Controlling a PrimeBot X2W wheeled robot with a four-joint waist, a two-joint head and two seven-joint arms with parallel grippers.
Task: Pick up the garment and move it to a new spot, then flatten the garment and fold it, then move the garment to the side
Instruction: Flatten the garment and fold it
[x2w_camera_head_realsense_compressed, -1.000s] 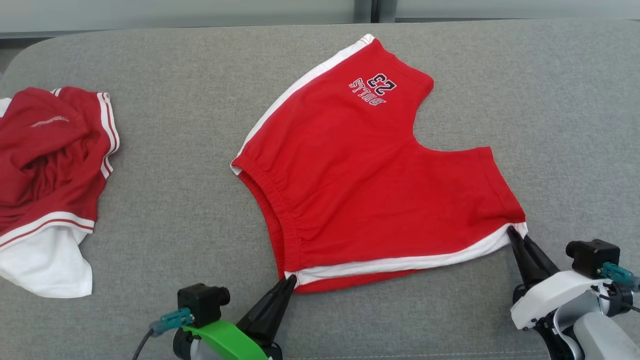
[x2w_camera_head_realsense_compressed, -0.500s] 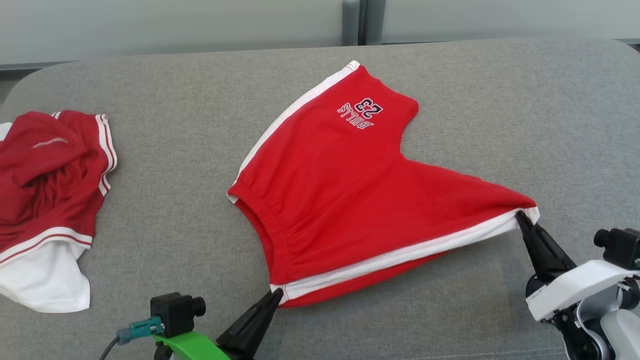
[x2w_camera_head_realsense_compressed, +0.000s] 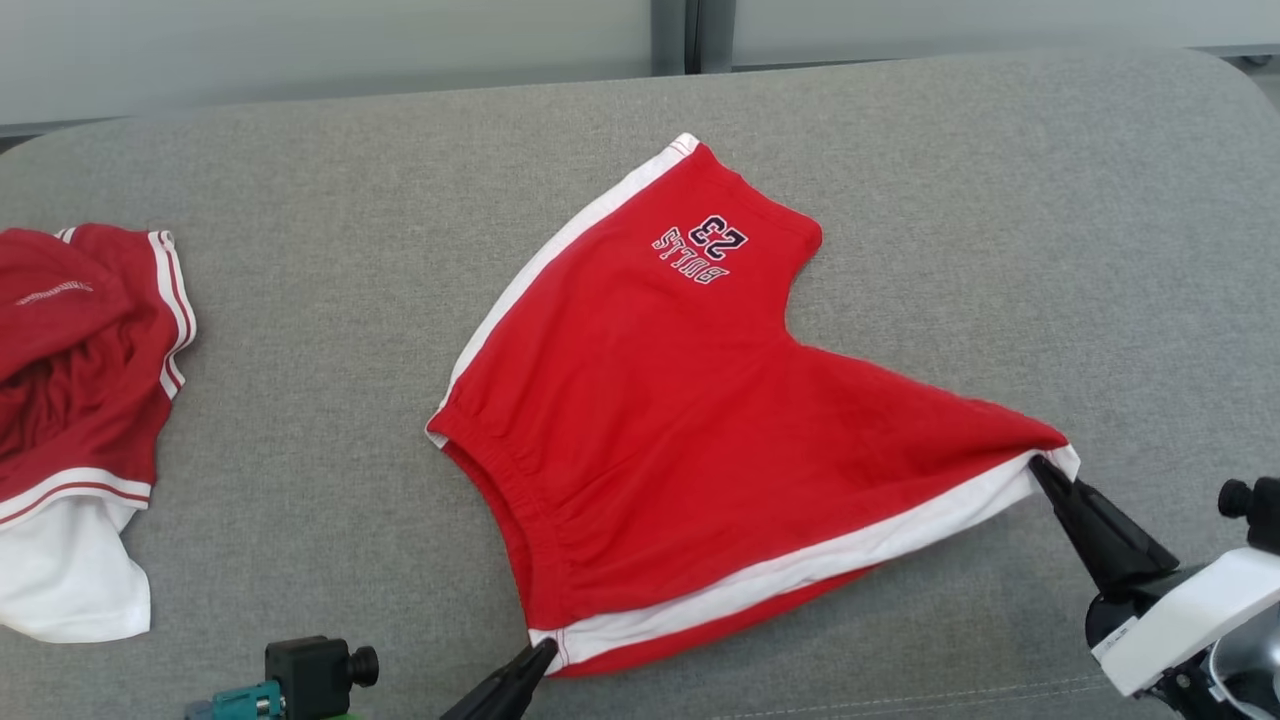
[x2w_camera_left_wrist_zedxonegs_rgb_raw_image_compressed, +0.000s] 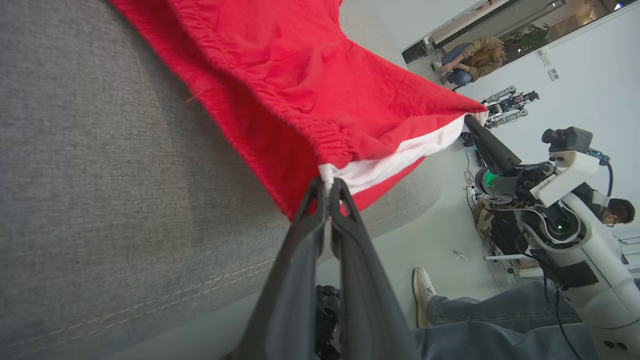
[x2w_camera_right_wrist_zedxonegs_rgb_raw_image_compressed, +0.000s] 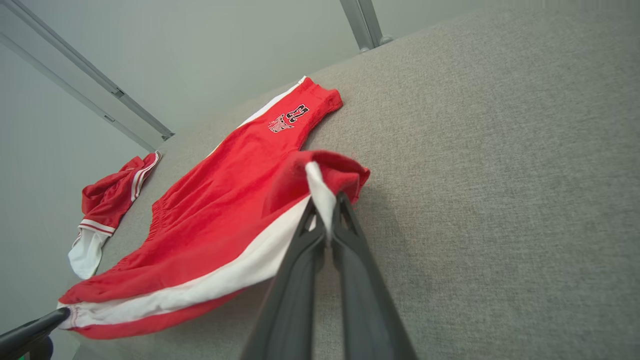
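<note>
The garment (x2w_camera_head_realsense_compressed: 680, 420) is a pair of red shorts with white side stripes and a "23" print, spread on the grey cushion (x2w_camera_head_realsense_compressed: 330, 330). My left gripper (x2w_camera_head_realsense_compressed: 543, 650) is shut on its near waistband corner, at the white stripe's end; the left wrist view shows that pinch (x2w_camera_left_wrist_zedxonegs_rgb_raw_image_compressed: 327, 184) close up. My right gripper (x2w_camera_head_realsense_compressed: 1040, 465) is shut on the near leg-hem corner and holds it lifted off the cushion. In the right wrist view the fingers (x2w_camera_right_wrist_zedxonegs_rgb_raw_image_compressed: 326, 220) clamp the white stripe, and the garment (x2w_camera_right_wrist_zedxonegs_rgb_raw_image_compressed: 220, 200) stretches away to the far leg.
A second red and white garment (x2w_camera_head_realsense_compressed: 75, 400) lies crumpled at the cushion's left end. The cushion's front edge runs just below both grippers. In the left wrist view a person's leg and shoe (x2w_camera_left_wrist_zedxonegs_rgb_raw_image_compressed: 425, 295) stand beside the couch.
Both grippers have raised the near edge. The right corner has lifted, pulling the near leg into a taut peak. The head camera has shifted too.
</note>
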